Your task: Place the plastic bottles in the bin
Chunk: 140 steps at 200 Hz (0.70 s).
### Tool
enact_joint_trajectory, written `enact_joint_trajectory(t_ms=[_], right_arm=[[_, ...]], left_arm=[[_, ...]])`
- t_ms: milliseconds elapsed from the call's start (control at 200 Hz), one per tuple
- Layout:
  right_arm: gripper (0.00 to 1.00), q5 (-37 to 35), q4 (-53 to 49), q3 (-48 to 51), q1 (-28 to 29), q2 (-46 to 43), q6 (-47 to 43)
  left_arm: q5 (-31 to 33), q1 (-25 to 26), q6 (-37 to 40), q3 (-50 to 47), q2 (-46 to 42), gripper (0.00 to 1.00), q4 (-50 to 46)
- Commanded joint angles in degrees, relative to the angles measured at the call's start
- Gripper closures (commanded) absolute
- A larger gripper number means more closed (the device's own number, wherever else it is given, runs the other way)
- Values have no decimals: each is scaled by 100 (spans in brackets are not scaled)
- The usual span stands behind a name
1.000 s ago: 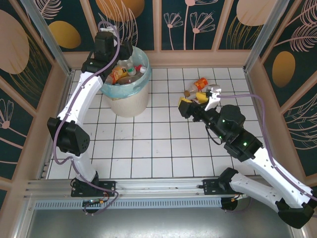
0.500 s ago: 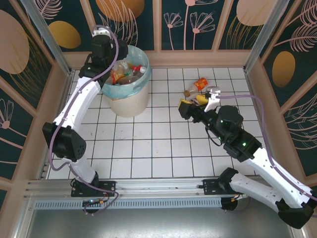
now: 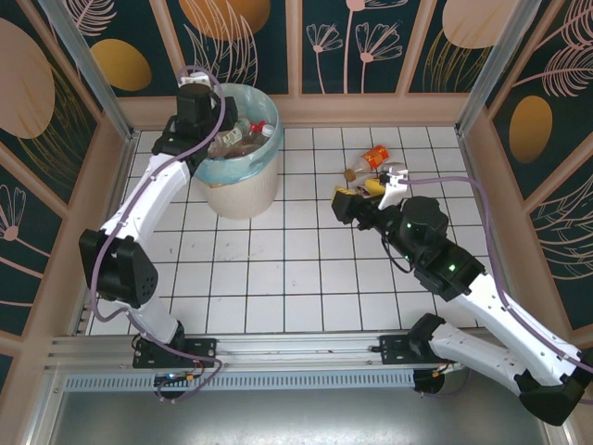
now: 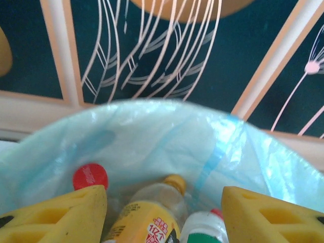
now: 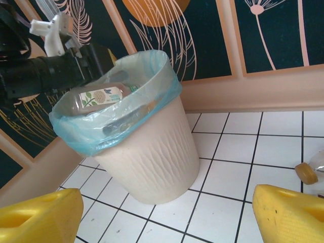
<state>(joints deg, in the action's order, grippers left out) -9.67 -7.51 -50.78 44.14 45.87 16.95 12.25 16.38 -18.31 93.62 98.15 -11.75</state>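
Backs left gripper (image 4: 164,202) to the bin's (image 3: 243,193) left rim, fingers part-open and empty, drop done; edges right gripper (image 5: 167,202), wide and empty, toward bottles (image 3: 374,159) right of bin.

The bin (image 3: 239,190) stands far left on the table (image 3: 296,278), with bottles (image 3: 243,137) piled in it. Well apart to its right, loose bottles (image 3: 374,158) lie on the table's far side.
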Motion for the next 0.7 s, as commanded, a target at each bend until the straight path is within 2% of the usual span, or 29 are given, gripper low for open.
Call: enact_joint_trajectory(t_ms=[0,200,295,510,696], right_arm=[[13,-141,140,-19,20,27,80],[13,-221,120,20,22,28,106],[13,-226,98,34,24,24,141],[12,-294,-45,40,24,56,146],[11,-439,-337,-190,-57,324,250]], left_arm=[[-133,-34,-67,140,258,37,86],[-424,-31,-181,573,753,41,-87],[-613,-37,-300,455,862,42,-100],[-610,-33,-211,75,908,43,-340],[15,-86,221,131,599,42,-751]])
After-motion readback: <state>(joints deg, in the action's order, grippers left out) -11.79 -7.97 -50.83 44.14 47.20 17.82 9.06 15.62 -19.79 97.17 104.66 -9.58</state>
